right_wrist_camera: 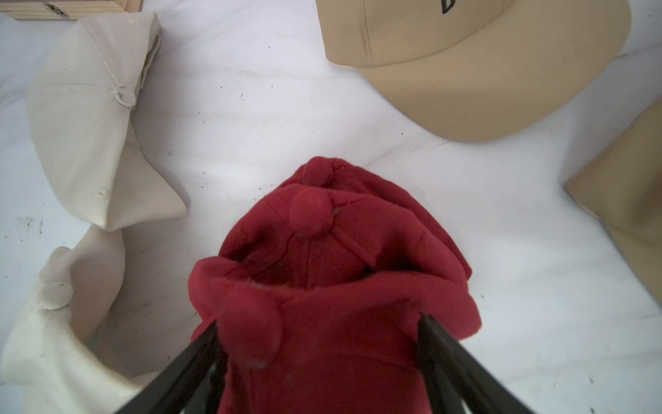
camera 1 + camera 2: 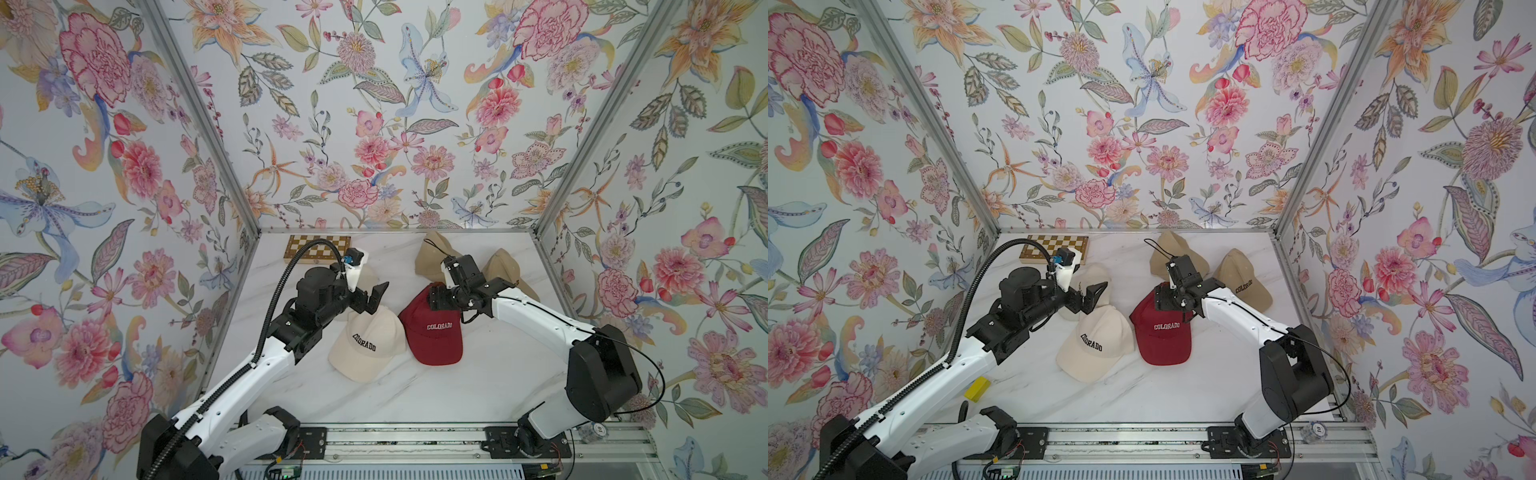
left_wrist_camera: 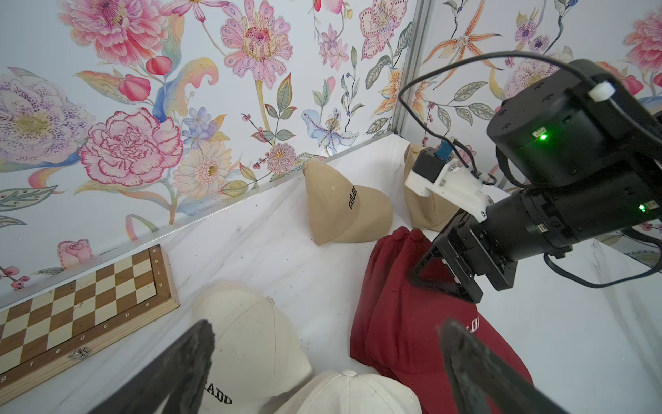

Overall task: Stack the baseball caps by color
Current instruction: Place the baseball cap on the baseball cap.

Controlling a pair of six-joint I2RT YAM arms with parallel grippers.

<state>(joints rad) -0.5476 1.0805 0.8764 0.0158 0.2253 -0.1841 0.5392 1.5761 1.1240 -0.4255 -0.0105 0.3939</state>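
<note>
overhead, both top views: red caps (image 2: 434, 332) lie mid bench (image 2: 415, 395), crown end under right end effector (image 2: 437, 300). l wrist: left end effector (image 3: 327, 333) spread wide above cream caps (image 3: 258, 340). r wrist: fingers (image 1: 193, 362) spread wide, straddling red caps.

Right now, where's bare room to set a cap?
Widest: white marble table, near strip between the metal rail and the brims of the cream fabric cap and dark red cap stack. Smaller: between checkered wooden chessboard and far tan fabric cap. Centre crowded.
</note>
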